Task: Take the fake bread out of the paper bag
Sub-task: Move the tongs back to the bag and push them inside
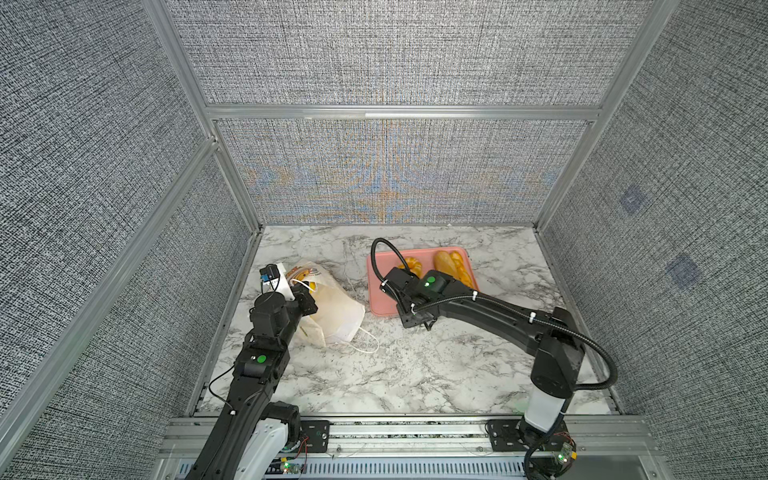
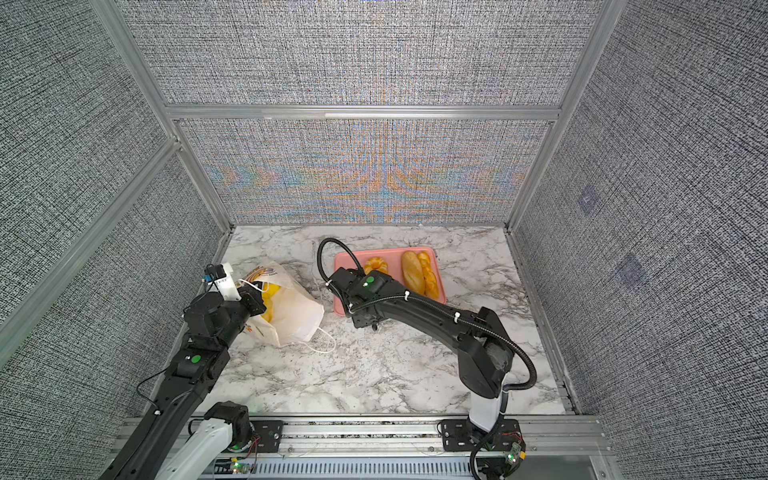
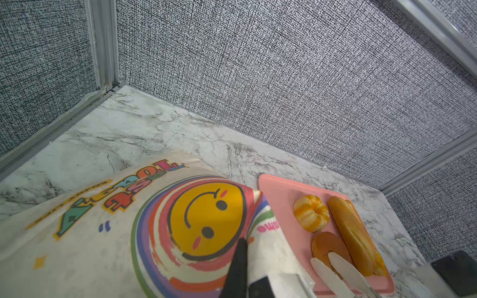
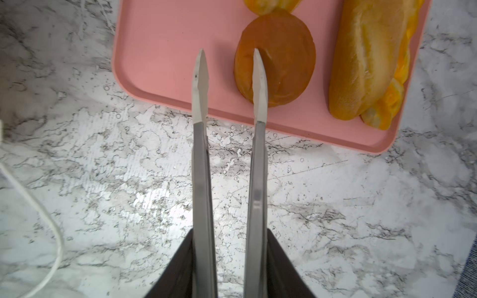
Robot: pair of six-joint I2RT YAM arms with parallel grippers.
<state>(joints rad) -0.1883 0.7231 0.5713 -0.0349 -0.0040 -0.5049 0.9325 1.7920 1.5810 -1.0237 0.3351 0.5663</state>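
The paper bag (image 1: pixel 336 309) (image 2: pixel 293 309) lies tipped on the marble at the left, its smiley side (image 3: pixel 206 219) facing the left wrist camera. My left gripper (image 3: pixel 245 247) (image 2: pixel 253 301) is shut on the bag's rim. Yellow fake bread (image 2: pixel 268 305) shows inside the mouth. On the pink tray (image 4: pixel 160 51) (image 1: pixel 380 305) lie a ring bun (image 3: pixel 311 216), long loaves (image 4: pixel 366 59) (image 2: pixel 411 266) and a round brown bun (image 4: pixel 281 59). My right gripper (image 4: pixel 231 258) is partly open on metal tongs (image 4: pixel 201 77). Their blades stand apart, one over the brown bun's edge.
The bag's white cord handle (image 1: pixel 365 345) trails onto the marble toward the middle. Grey fabric walls with aluminium posts (image 1: pixel 249 208) close the table on three sides. A metal rail (image 1: pixel 415 432) runs along the front edge, carrying both arm bases.
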